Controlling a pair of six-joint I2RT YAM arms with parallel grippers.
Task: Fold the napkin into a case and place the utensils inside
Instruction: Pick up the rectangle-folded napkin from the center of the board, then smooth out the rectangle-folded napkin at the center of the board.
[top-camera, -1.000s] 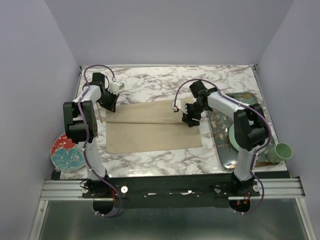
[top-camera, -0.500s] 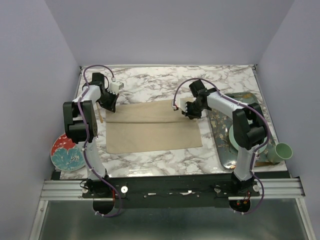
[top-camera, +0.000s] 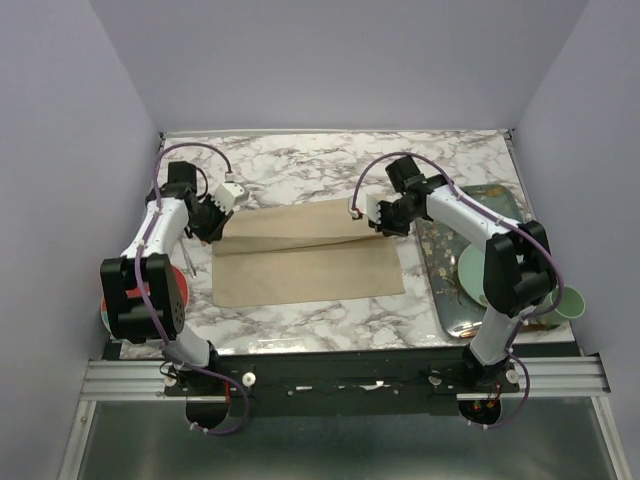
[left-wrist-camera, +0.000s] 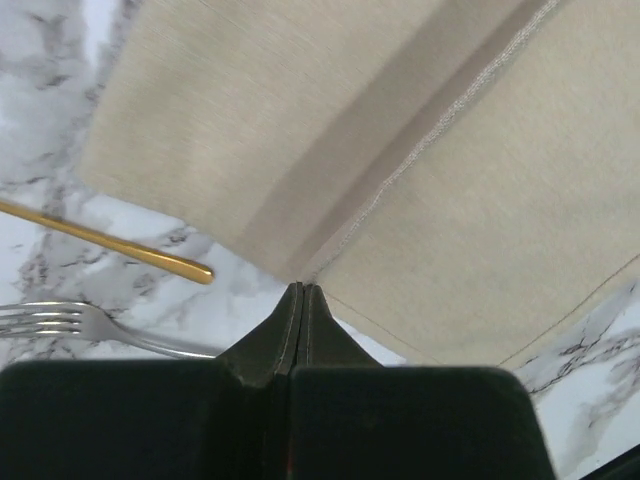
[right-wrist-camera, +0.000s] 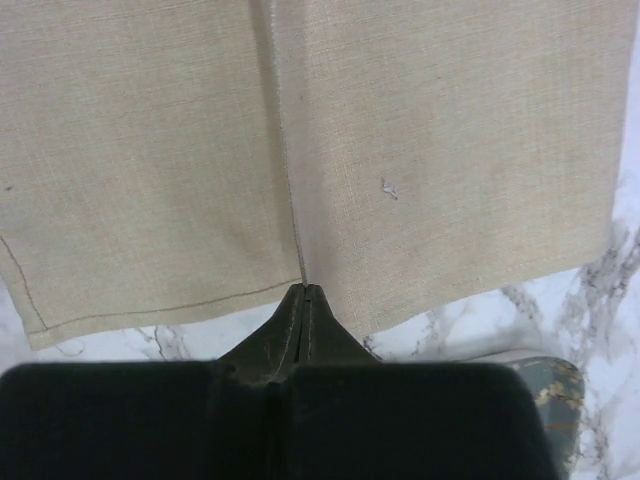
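The beige napkin (top-camera: 305, 262) lies in the middle of the marble table, with a raised crease running across its far half. My left gripper (top-camera: 214, 222) is at its left edge, jaws shut on the napkin's edge (left-wrist-camera: 400, 170) where the stitched upper layer ends. My right gripper (top-camera: 384, 222) is shut on the napkin's right edge (right-wrist-camera: 420, 150), at the crease. Left of the cloth, in the left wrist view, a gold utensil handle (left-wrist-camera: 110, 243) and a fork (left-wrist-camera: 60, 320) lie on the marble. The spoon's bowl is out of view.
A dark patterned tray (top-camera: 445, 300) at the right holds a pale green plate (top-camera: 470, 270); its corner (right-wrist-camera: 555, 385) lies just beside the right gripper. A green cup (top-camera: 567, 302) stands at the far right. A red patterned plate (top-camera: 104, 305) sits behind my left arm.
My right gripper has shut on the napkin's right edge and moved slightly toward the back. My left arm has swung outward, its shut gripper shifting a little nearer with the cloth.
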